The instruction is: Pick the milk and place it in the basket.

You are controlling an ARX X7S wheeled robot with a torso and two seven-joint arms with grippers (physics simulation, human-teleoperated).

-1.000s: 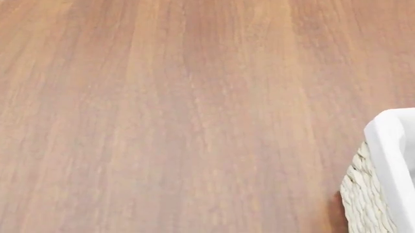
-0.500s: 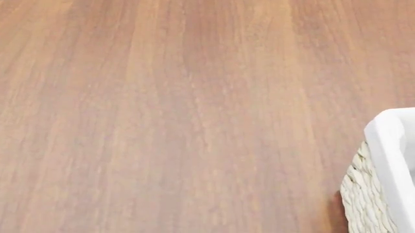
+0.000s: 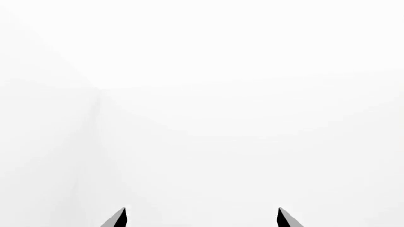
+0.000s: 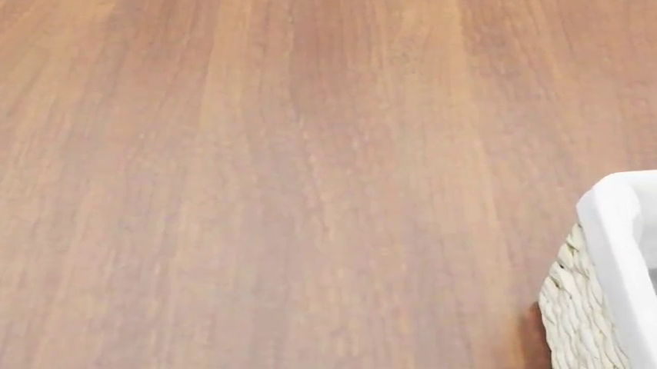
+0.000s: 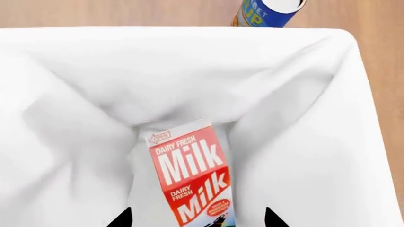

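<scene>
In the right wrist view the milk, its red face with white "Milk" lettering turned to the camera, rests in the hollow of the basket's white cloth liner. My right gripper is open over it. Its two dark fingertips stand wide on either side of the carton, with liner showing between each tip and the carton. The head view shows only a corner of the basket, woven wicker with the white rim, at the lower right. My left gripper is open and faces a blank white surface.
A blue-and-white container stands on the wooden table just beyond the basket's far rim. In the head view the brown wooden tabletop fills the frame, and neither arm shows there.
</scene>
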